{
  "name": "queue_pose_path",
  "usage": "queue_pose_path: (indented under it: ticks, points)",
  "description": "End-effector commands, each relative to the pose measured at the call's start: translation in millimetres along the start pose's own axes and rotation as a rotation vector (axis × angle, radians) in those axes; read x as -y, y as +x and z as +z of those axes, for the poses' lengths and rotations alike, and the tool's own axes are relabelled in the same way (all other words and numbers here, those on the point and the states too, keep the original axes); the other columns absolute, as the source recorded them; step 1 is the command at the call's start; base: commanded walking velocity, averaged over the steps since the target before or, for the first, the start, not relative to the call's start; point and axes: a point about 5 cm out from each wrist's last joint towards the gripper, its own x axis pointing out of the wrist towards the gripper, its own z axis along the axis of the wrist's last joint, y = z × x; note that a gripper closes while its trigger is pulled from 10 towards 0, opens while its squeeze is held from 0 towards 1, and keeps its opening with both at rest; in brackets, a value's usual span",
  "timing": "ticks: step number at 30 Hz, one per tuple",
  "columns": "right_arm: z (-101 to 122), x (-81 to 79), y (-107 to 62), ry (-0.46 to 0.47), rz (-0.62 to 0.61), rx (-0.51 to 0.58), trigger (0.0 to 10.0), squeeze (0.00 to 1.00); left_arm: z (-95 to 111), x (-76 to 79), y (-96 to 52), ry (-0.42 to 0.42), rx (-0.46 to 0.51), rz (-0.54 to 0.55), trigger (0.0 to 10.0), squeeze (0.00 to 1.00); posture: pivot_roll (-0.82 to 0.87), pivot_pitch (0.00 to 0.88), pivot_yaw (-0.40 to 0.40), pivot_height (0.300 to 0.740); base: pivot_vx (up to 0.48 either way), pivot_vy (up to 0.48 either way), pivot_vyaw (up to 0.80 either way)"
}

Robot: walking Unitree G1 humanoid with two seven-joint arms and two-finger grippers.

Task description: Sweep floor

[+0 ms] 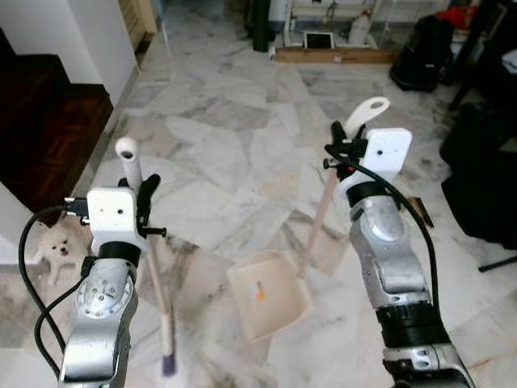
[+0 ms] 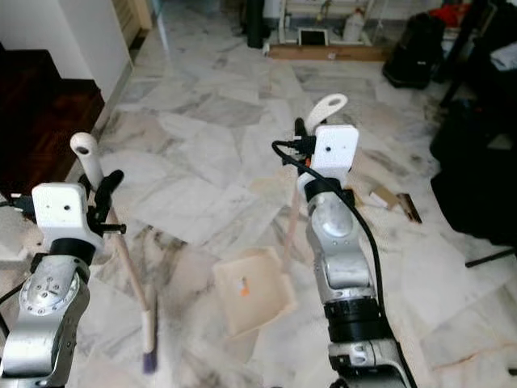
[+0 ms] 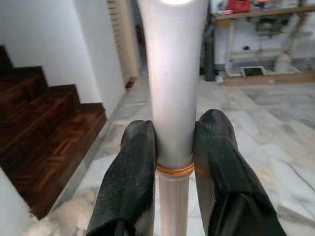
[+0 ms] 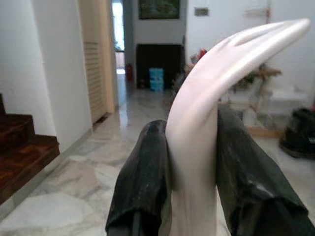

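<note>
One broom, one dustpan, one dog, two arms. Far left, a small white dog (image 1: 55,249) sits on the floor by the dark wooden stairs (image 1: 44,133). The left arm is raised, elbow bent, wrist up; the left gripper (image 1: 145,202) has its two fingers (image 3: 133,182) shut tight on the broom (image 1: 149,259), just below the handle's rounded top. The broom's long axis is near upright and tilts slightly, top toward the robot's left, bristle end down at the floor (image 1: 234,153) and leaning right; the purple bristle tip is blurred. Centre, the dustpan (image 1: 271,295) lies flat on the marble with its open mouth facing the robot's left arm side; a small orange scrap (image 1: 259,294) sits inside the tray. Its long handle rises from the pan's right rear edge, slanting up and to the right to a curved loop grip. The right arm is raised higher, forearm near vertical; the right gripper (image 1: 343,153) is clamped on that handle, fingers (image 4: 142,182) pressed on both sides just under the loop. Right of it, dark bags (image 1: 424,52) and furniture stand along the room's far and right edge.
</note>
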Motion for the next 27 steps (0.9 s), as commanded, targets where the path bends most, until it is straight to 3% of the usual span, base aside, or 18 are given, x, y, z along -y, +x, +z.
queue_pose_path:
  ticks: [1,15,23,27]
  points:
    - [13,-5.6,1.4,0.02,0.021,0.058,10.0,0.0,9,-3.7,-0.5,0.016,0.045,0.018,10.0,0.0,-0.03,0.133,-0.023,0.74,0.334,0.0,0.0]
    - [15,-10.1,0.2,-0.016,0.071,0.075,10.0,0.0,9,-1.8,-2.0,0.008,0.047,0.018,10.0,0.0,-0.04,0.111,-0.028,0.74,0.343,0.0,0.0]
    - [18,-16.0,-0.6,-0.031,0.113,0.092,10.0,0.0,9,-0.8,-2.8,0.005,0.045,0.021,10.0,0.0,-0.03,0.108,-0.03,0.74,0.358,0.0,0.77]
    - [18,-17.7,-0.8,0.01,0.125,0.091,10.0,0.0,8,-1.2,-3.0,0.005,0.043,0.026,10.0,0.0,-0.04,0.108,-0.031,0.74,0.361,0.0,0.0]
